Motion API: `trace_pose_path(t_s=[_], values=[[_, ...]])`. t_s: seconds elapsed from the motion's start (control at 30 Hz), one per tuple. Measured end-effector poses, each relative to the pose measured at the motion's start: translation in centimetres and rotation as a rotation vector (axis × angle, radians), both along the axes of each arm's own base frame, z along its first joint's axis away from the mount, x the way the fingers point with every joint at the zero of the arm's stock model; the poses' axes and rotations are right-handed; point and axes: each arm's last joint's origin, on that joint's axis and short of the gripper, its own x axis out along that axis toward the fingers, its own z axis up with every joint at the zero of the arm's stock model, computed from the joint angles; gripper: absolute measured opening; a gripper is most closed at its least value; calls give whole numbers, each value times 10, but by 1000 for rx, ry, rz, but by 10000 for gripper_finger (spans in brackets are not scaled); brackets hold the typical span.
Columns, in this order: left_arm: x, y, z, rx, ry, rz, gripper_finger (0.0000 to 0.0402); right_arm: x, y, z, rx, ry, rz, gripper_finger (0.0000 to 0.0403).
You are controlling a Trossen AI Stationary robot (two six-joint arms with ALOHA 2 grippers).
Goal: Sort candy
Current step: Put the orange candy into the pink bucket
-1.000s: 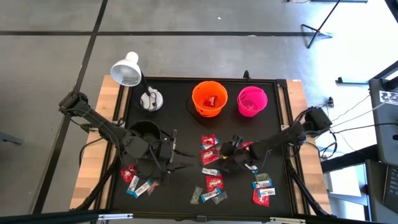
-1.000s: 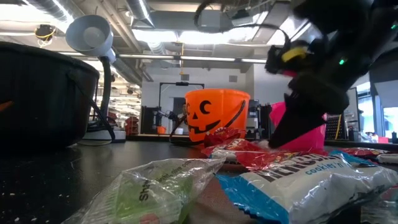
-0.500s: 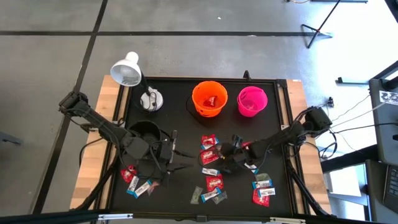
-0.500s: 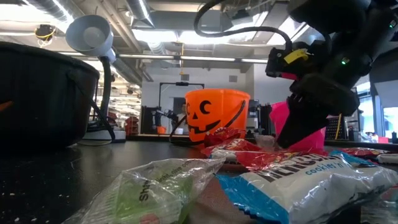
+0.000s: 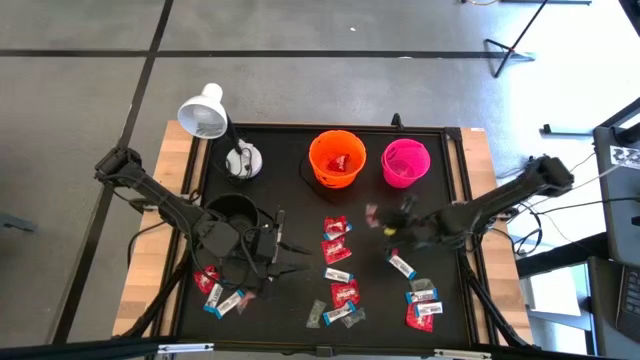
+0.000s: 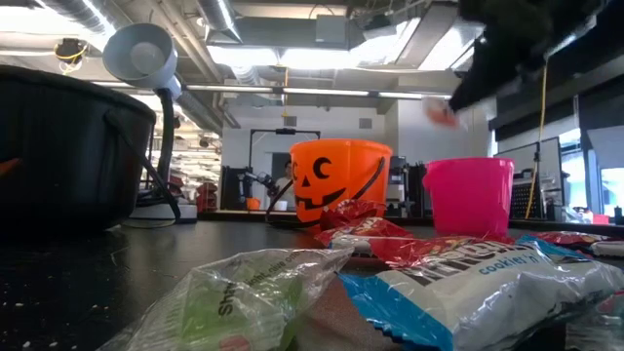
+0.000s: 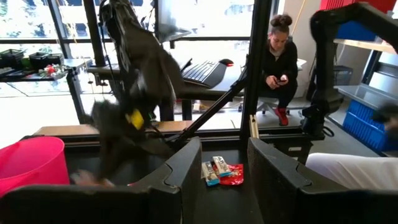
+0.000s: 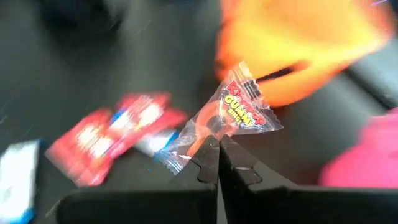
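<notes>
The right gripper point(image 8: 217, 146) hangs above the black table point(image 5: 290, 150), in front of the pink bucket point(image 5: 405, 163) near the far edge, its fingers pressed together on the corner of a clear gummy packet point(image 8: 227, 118) (red and yellow lettering on the wrapper). In the high view the packet shows only as a small blur beside the gripper, clear of the tabletop. The orange jack-o'-lantern bucket point(image 5: 336, 158) stands just beside the pink one at the far edge.

The left gripper point(image 5: 285, 258) waits near the left side of the table, close to the black bucket point(image 5: 232, 212), its fingers point(image 7: 186, 171) spread apart and empty.

The rest of the candy point(image 5: 340, 265) lies scattered over the near half of the table: red and blue-and-white wrappers in the middle, more toward the near left and near right corners. A white desk lamp point(image 5: 205, 115) stands at the far left corner.
</notes>
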Motion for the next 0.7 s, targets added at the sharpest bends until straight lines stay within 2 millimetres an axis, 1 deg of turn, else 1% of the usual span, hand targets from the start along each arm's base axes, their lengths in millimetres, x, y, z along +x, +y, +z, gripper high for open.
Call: trace_pose_path(t_s=[0.1,0.23,0.37,0.5,0.6,0.7], values=[[0,0,0,0,0,2,121,-17,-14,19,-87,-112,-145,1],[0,0,0,2,3,2,121,-27,-38,31,-129,-147,-274,2],[0,0,-1,4,6,2,121,-31,-68,29,-157,-71,-407,1],[0,0,-1,11,5,2,121,-34,-98,24,-142,37,-514,2],[0,0,-1,12,6,2,121,-36,-112,23,-88,74,-540,4],[0,0,-1,24,5,1,121,-38,-122,23,-56,111,-533,20]])
